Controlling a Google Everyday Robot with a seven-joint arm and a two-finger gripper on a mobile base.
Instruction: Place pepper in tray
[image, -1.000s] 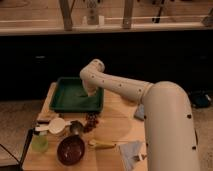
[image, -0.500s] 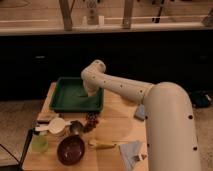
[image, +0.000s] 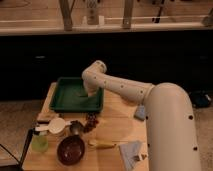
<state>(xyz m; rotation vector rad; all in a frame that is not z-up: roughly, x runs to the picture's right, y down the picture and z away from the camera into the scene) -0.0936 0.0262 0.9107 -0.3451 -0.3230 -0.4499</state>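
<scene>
One shut gripper (image: 86, 93) over rimmed green tray (image: 65, 104)

No readable text, label, brand or number found anywhere: none on tray (image: 62, 102), none on my gripper (image: 90, 93) at frame centre over tray. Fingers shut.

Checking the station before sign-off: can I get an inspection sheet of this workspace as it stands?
Surface: wooden table, crowded along its front edge.
Job's things: green tray at the table's back left; pepper not clearly made out.
Clutter: dark-red bowl, grape bunch, yellow banana-like item, white cup, green bottle, grey cloth.
Grippers: pincer over the tray's right part, shut.
Cables: dark cable at lower left.
Surroundings: dark cabinet front below a counter behind.
</scene>
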